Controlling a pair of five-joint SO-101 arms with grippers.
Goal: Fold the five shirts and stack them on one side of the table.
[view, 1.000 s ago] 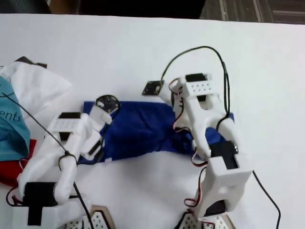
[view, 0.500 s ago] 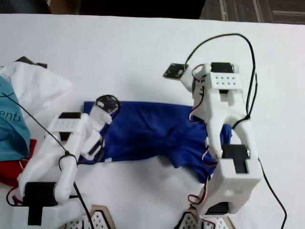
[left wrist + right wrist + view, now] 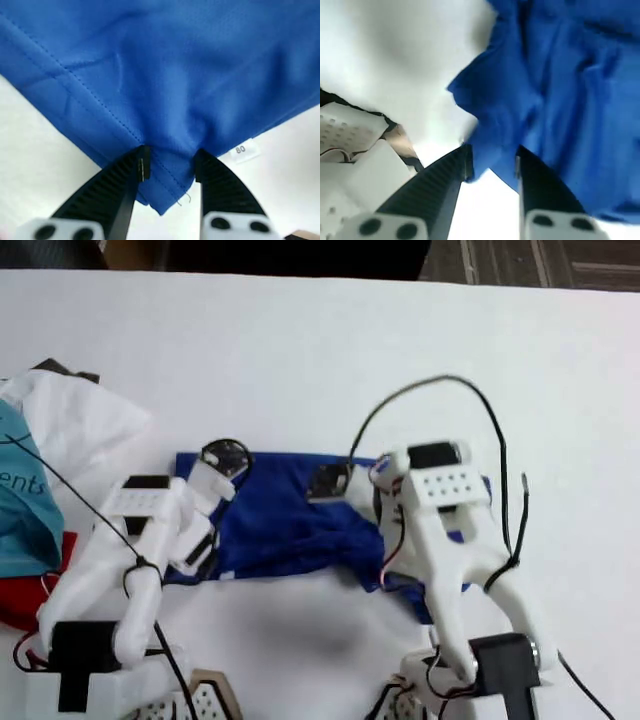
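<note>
At the left edge of the white table [image 3: 300, 340], a heap of cloth: white shirt [image 3: 70, 420], teal shirt [image 3: 20, 500], a red shirt [image 3: 25, 600] peeking out beneath. Just beside it, left gripper [image 3: 170, 162] clamped on the hemmed corner of the blue shirt [image 3: 290, 510], a small white label [image 3: 240, 150] close by. Blue shirt lies rumpled across mid-table, between the two arms. Right gripper [image 3: 491, 160] over the shirt's right part, jaws open above a bunched edge of the blue cloth, table visible below it.

bright even light, table [image 3: 300, 340] glaring white, soft grey shadow beneath right arm [image 3: 450, 540]
</note>
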